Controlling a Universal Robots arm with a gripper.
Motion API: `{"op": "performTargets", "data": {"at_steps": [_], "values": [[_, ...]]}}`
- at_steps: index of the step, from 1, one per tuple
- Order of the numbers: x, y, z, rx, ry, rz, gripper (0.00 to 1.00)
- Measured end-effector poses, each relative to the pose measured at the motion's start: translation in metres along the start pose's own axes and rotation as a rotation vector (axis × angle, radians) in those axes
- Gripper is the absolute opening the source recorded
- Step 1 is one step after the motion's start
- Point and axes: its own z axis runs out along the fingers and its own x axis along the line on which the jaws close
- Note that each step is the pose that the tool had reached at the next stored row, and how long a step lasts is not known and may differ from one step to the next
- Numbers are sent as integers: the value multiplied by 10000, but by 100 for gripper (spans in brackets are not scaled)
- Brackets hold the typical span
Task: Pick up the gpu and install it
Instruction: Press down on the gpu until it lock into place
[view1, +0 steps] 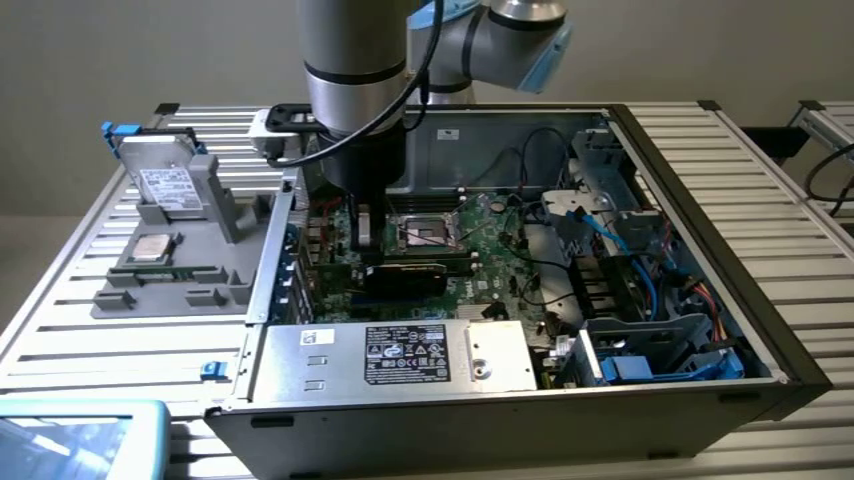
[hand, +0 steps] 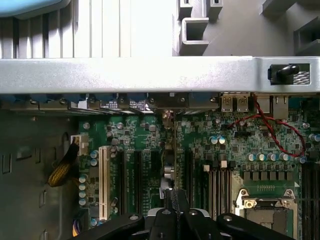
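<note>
The gpu (view1: 407, 276) is inside the open computer case (view1: 747, 300). It stands on its thin edge on the green main board (view1: 494, 250), just beside the square chip socket (view1: 430, 232). The wrist view looks straight down on its top edge, so it shows as a thin line (hand: 167, 160) among the long slots, well to the side of the socket.

The gripper (hand: 172, 194) hangs right over the card, also near the socket. Its fingers are squeezed close together, and they hold nothing. I cannot tell whether the card's bottom edge is already down in its slot.

The card looks light and small. It is stiff and will not bend, but it breaks easily. The green side has tiny parts, and the bottom edge has contacts that should not be touched. The black cooler side is smoother and may slip.

I think the best place to hold it is the bare top edge, near the middle, so it stays straight up. Holding it near one end could make it tip toward the socket.
</note>
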Motion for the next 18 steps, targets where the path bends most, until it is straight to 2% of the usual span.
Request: {"op": "performTargets", "data": {"at_steps": [3, 18], "values": [[-6, 7, 26, 35, -1, 5, 12], [-18, 32, 90, 38, 6, 11, 12]]}}
